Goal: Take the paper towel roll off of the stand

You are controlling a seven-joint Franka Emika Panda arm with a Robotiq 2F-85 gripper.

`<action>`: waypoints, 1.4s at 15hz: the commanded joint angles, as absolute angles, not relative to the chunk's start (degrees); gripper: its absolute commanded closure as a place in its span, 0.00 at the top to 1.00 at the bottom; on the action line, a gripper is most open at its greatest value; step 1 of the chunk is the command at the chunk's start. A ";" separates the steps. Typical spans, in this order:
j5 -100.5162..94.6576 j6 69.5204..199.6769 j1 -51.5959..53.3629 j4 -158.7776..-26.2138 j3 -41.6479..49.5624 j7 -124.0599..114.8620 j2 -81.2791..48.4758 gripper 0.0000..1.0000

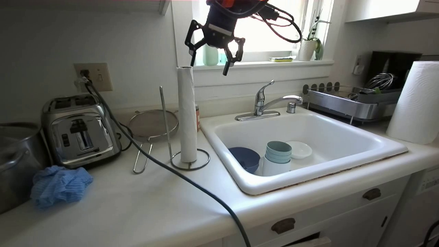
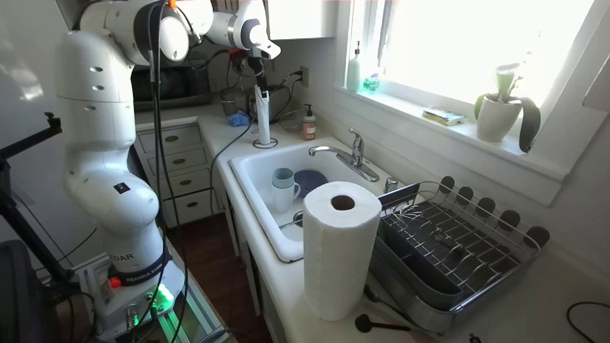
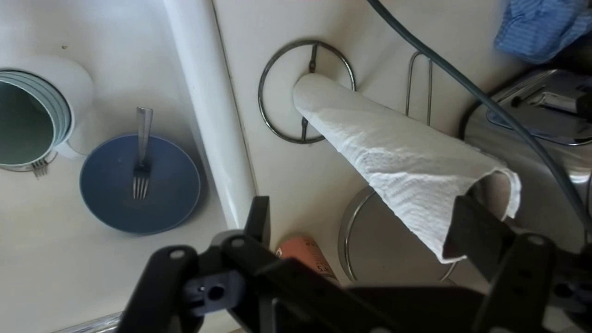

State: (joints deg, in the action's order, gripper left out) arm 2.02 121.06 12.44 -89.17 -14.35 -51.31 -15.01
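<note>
The paper towel roll [image 1: 187, 113], a slim white cylinder, stands upright on the counter's stand [image 1: 207, 164]; it shows in the other views too [image 2: 262, 116] [image 3: 393, 145]. The stand's ring base lies round the roll's foot, and its thin side rod rises beside the roll. Any post inside the roll is hidden. My gripper [image 1: 209, 67] is open and empty above the counter, level with the roll's top. In the wrist view the gripper [image 3: 367, 217] has one finger over the roll's open top end; I cannot tell whether it touches. The other finger is well apart, on the sink side.
A toaster [image 1: 82, 133], a wire sieve [image 1: 151, 125], a blue cloth [image 1: 60, 185] and a cable [image 1: 205, 193] are near the roll. An orange soap bottle [image 2: 309, 128] stands behind it. The sink [image 1: 240, 178] and faucet [image 1: 260, 99] are beside it. A fat paper roll [image 2: 336, 267] stands farther off.
</note>
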 commanded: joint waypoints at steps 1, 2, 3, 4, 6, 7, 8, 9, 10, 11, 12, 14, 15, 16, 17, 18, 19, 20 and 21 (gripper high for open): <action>2.54 120.82 14.24 -88.47 -12.32 -51.05 -15.31 1.00; 2.53 120.82 14.25 -88.22 -12.29 -51.06 -15.40 1.00; 2.51 120.81 14.26 -88.04 -12.28 -51.06 -15.41 1.00; 2.51 120.81 14.27 -87.94 -12.28 -51.06 -15.42 1.00; 3.27 121.91 14.28 -87.43 -12.32 -51.05 -15.79 1.00; 2.84 121.80 14.68 -86.91 -11.94 -51.87 -16.16 1.00; 3.09 121.85 14.88 -86.32 -11.77 -52.45 -16.58 1.00; 2.85 121.93 15.16 -85.87 -11.52 -53.14 -16.89 1.00; 2.57 121.89 15.41 -85.37 -11.24 -53.53 -17.22 1.00; 2.66 121.75 15.52 -84.90 -11.08 -53.76 -17.48 1.00; 2.57 121.92 15.70 -84.29 -10.94 -53.95 -17.87 1.00; 3.03 121.47 16.03 -82.92 -10.81 -53.93 -18.80 1.00; 3.00 121.15 16.23 -82.33 -10.73 -54.19 -19.28 1.00; 2.95 121.11 16.40 -81.84 -10.66 -54.41 -19.67 1.00; 2.98 121.10 16.54 -81.36 -10.55 -54.64 -20.14 1.00; 2.83 121.25 16.71 -81.08 -10.39 -54.89 -20.53 0.99; 2.85 121.13 16.85 -80.64 -10.27 -55.20 -20.92 0.98; 2.88 121.17 16.99 -80.26 -10.15 -55.54 -21.32 0.97; 2.87 121.11 17.13 -80.00 -9.98 -55.90 -21.61 0.90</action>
State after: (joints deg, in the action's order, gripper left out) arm 2.19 121.44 15.70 -83.16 -11.27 -53.81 -19.46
